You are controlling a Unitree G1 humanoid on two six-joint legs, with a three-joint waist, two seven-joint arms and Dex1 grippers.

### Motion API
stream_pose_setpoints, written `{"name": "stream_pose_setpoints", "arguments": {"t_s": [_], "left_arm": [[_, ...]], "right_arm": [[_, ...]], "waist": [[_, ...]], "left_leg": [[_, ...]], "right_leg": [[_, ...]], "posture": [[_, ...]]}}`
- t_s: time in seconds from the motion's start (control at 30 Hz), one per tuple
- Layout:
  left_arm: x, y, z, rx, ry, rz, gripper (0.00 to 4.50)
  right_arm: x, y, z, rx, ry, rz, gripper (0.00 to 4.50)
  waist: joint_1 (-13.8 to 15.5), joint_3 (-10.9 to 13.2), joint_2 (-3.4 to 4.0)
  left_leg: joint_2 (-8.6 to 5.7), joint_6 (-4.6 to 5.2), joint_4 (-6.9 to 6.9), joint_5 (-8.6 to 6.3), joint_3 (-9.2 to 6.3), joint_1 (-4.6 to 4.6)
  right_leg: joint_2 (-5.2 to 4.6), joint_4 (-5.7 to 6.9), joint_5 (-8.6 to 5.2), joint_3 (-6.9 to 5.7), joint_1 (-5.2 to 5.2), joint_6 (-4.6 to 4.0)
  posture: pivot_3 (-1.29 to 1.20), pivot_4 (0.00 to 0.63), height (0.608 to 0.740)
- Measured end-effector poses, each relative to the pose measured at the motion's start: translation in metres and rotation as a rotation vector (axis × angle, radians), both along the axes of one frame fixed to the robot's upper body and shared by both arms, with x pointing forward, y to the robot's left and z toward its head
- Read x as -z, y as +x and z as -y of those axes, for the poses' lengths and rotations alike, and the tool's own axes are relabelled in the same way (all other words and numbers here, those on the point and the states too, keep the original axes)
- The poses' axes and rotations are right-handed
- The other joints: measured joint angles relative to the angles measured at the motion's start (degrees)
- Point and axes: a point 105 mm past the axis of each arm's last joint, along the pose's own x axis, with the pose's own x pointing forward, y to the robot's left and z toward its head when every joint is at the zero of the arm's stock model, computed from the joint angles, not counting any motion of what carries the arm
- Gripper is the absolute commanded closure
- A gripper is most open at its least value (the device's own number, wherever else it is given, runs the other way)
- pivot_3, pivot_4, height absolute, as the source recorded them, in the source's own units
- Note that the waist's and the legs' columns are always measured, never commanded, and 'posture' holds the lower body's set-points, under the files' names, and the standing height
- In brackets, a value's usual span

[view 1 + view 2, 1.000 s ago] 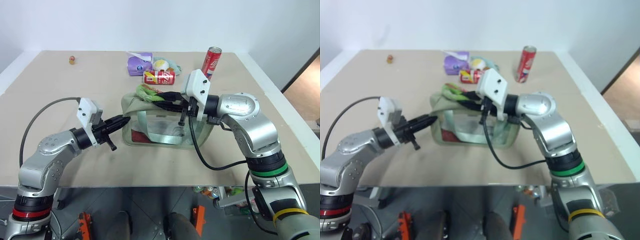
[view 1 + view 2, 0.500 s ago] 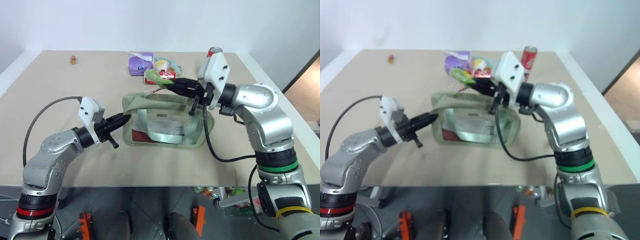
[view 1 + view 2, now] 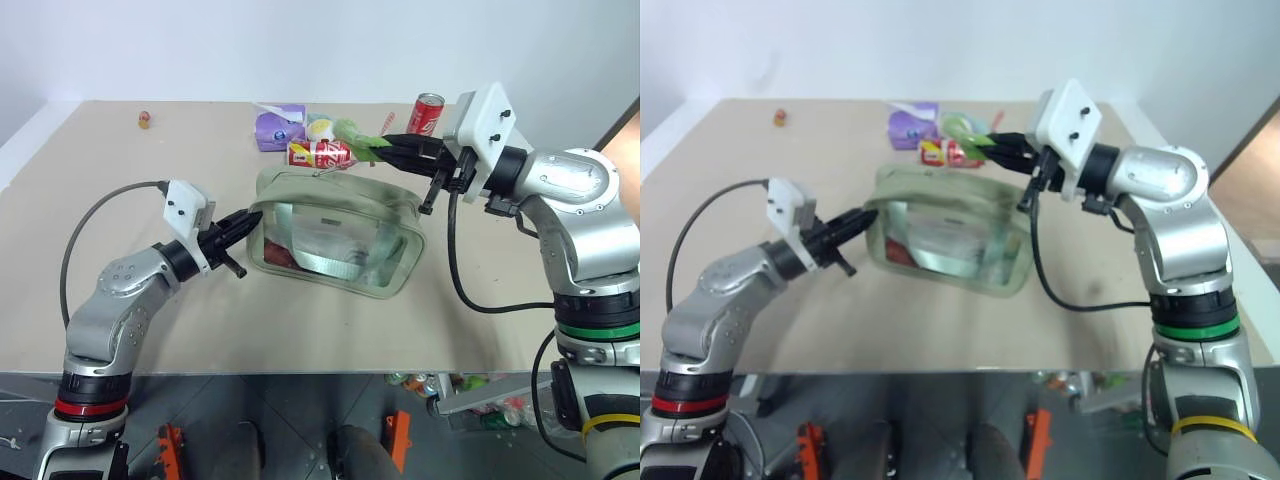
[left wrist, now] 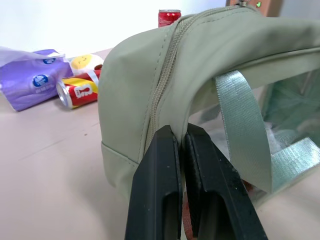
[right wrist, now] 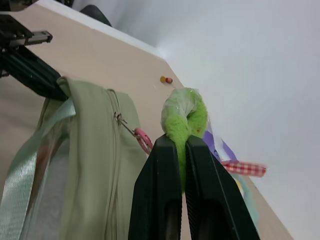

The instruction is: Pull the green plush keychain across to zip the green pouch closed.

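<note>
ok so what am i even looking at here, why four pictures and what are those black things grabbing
It is a two-armed robot at a table. The two wide pictures come from a camera pair on its head, looking down over its arms. The other two come from a camera on each wrist, looking along that arm's two black fingers.

The left pincer is shut on the end of the green pouch, holding it steady. The right pincer is shut on the green plush keychain, which hangs from the zip by a pink clip; pulling it runs the zip along.

Behind the pouch lie a purple packet, a plush toy, a red can on its side and an upright red can.
</note>
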Motion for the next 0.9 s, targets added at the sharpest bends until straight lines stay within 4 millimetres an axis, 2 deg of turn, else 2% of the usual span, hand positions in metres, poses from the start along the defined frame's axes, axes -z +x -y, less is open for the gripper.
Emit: {"name": "stream_pose_setpoints", "arguments": {"t_s": [0.1,0.4,0.7,0.77,0.8,0.83,0.9], "left_arm": [[0.002,0.003,-0.001,-0.023,-0.01,-0.001,4.5],[0.004,0.004,-0.011,-0.096,-0.038,0.022,4.5],[0.001,0.005,-0.01,-0.126,-0.052,0.061,4.5],[0.001,0.005,-0.009,-0.125,-0.051,0.059,4.5],[0.002,0.005,-0.009,-0.125,-0.051,0.057,4.5],[0.002,0.005,-0.01,-0.128,-0.051,0.055,4.5],[0.004,0.005,-0.011,-0.134,-0.051,0.05,4.5]], "right_arm": [[0.0,0.002,0.02,0.067,0.0,0.002,4.48],[0.017,0.011,0.088,0.362,0.075,-0.023,4.48],[0.025,0.014,0.094,0.453,0.139,-0.013,4.48],[0.04,0.012,0.098,0.495,0.158,-0.046,4.48],[0.055,0.011,0.101,0.524,0.178,-0.081,4.48],[0.071,0.011,0.101,0.543,0.191,-0.129,4.48],[0.117,0.007,0.102,0.601,0.174,-0.258,4.48]], "waist": [[0.01,0.0,0.0],[-0.19,0.0,0.0],[-0.2,0.0,0.01],[-0.11,-0.03,-0.05],[-0.08,-0.07,-0.12],[-0.07,-0.07,-0.12],[-0.04,-0.05,-0.07]], "left_leg": [[-0.01,0.0,0.0,0.0,0.0,-0.03],[0.0,0.0,-0.02,0.0,0.04,0.02],[-0.01,0.0,0.0,0.0,0.08,0.03],[0.0,-0.01,-0.02,-0.01,0.04,0.02],[0.0,-0.01,-0.03,-0.03,0.0,0.02],[0.01,-0.03,-0.02,-0.05,-0.02,0.02],[-0.02,-0.03,-0.03,-0.05,0.03,-0.02]], "right_leg": [[-0.01,-0.02,0.0,-0.01,0.0,0.0],[0.02,-0.02,0.01,0.07,-0.02,0.0],[0.03,-0.02,0.04,0.14,0.0,0.05],[0.04,-0.03,0.0,0.1,0.01,0.03],[0.04,-0.03,-0.02,0.06,0.04,-0.01],[0.04,-0.03,-0.04,0.05,0.05,-0.01],[0.0,-0.02,-0.03,0.1,-0.01,-0.01]], "posture": [[0.0,0.15,0.74],[0.0,0.15,0.74],[0.0,0.15,0.74],[0.0,0.15,0.74],[0.0,0.15,0.74],[0.0,0.15,0.74],[0.0,0.15,0.74]]}}
